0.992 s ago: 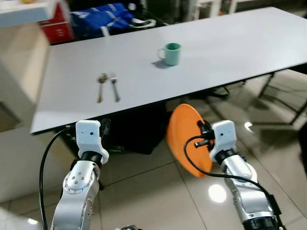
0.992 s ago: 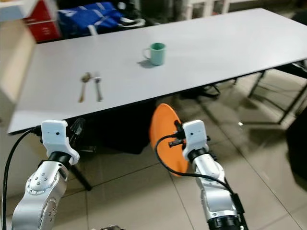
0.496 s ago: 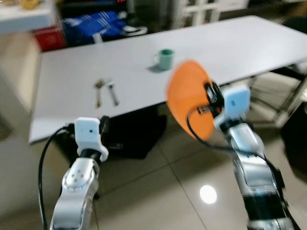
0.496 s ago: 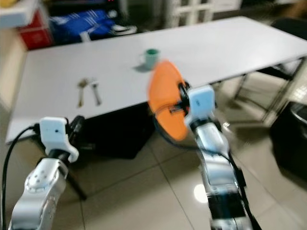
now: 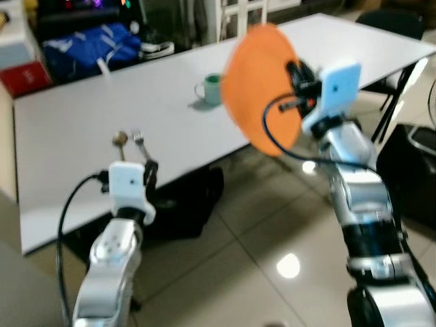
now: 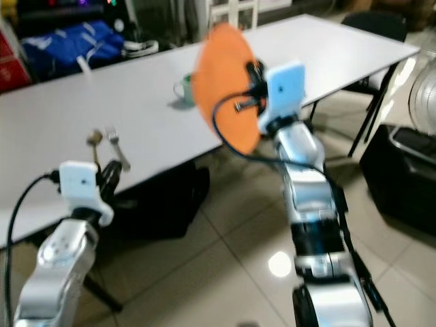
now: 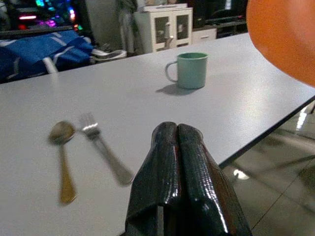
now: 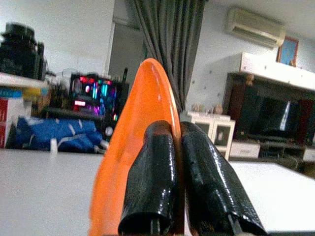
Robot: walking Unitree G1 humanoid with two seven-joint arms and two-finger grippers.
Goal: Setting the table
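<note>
The right gripper (image 8: 170, 182) pinched an orange plate (image 5: 262, 88) by its rim, holding it on edge at upper centre, above the white table's (image 5: 82, 136) near edge. The left gripper (image 7: 178, 162), fingers pressed together, hovered low left. A green mug (image 7: 192, 70) stood behind the plate; spoon (image 7: 62, 162) and fork (image 7: 103, 152) lay side by side, left.

No text, label or number can be read anywhere (the views are blurred).
</note>
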